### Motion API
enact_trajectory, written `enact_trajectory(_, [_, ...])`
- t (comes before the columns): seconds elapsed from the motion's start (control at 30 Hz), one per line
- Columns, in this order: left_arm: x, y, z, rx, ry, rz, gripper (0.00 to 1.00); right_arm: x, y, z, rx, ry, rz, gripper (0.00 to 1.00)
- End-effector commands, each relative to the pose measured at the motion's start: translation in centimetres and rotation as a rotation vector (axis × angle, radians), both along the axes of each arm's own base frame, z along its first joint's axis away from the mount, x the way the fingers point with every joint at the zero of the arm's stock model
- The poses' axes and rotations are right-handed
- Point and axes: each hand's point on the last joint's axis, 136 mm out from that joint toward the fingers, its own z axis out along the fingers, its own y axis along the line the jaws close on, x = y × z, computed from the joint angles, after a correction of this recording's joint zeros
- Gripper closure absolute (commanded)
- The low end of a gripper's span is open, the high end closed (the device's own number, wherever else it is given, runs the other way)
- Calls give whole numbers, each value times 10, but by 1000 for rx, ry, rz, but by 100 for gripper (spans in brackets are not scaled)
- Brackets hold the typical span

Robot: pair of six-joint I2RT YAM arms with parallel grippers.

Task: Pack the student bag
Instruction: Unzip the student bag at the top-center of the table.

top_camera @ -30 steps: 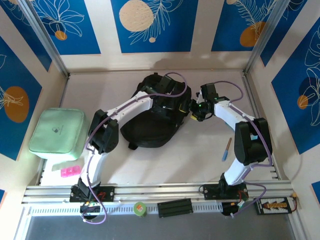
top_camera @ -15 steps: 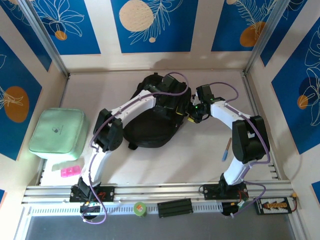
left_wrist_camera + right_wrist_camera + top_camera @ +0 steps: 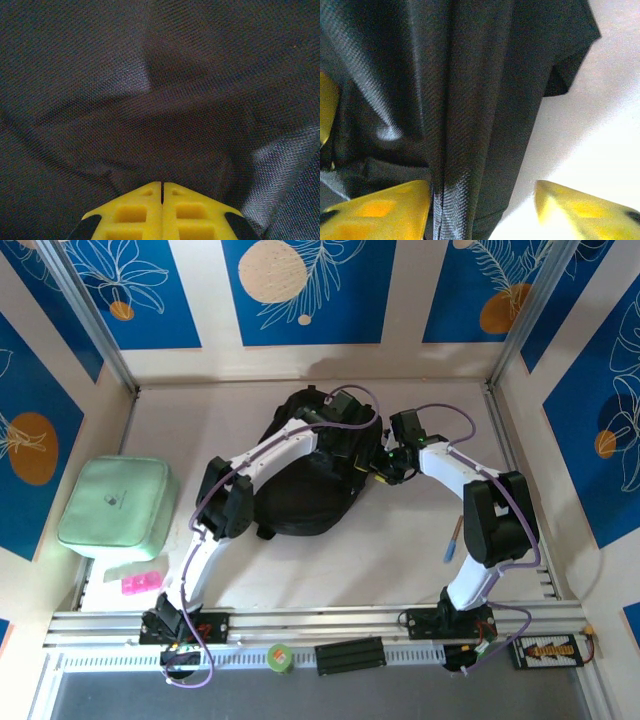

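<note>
The student bag (image 3: 300, 490), a large black fabric backpack, lies in the middle of the table. My left gripper (image 3: 356, 446) is on the bag's right side. In the left wrist view its yellow fingertips (image 3: 162, 184) press together against black cloth (image 3: 150, 75), with creases running into the tips. My right gripper (image 3: 386, 466) stands open at the bag's right edge. In the right wrist view its fingers (image 3: 482, 197) straddle a hanging fold of the bag (image 3: 470, 100), with one fingertip (image 3: 385, 207) against the cloth and the other over bare white table.
A mint-green padded pouch (image 3: 113, 502) sits at the left, with a small pink item (image 3: 141, 583) in front of it. A blue pen (image 3: 453, 538) lies to the right, beside my right arm. A green tape roll (image 3: 279, 657) rests on the front rail.
My left arm's elbow has swung to the right and its gripper has closed over the bag. My right gripper has partly closed at the bag's edge.
</note>
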Motion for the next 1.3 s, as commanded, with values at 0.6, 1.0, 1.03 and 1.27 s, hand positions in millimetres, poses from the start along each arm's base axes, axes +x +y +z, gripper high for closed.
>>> enact_trajectory(0.6, [39, 139, 42, 137, -117, 141, 100, -7, -51, -31, -371, 61, -114, 93])
enact_trajectory(1.0, [-7, 182, 53, 83, -87, 207, 100, 37, 5, 10, -173, -199, 175, 95])
enact_trajectory(1.03, [-14, 185, 56, 70, -90, 216, 100, 41, 12, 13, -150, -211, 204, 95])
enact_trajectory(1.27, [-73, 189, 54, -106, -65, 212, 100, 63, 45, 53, -8, -283, 318, 63])
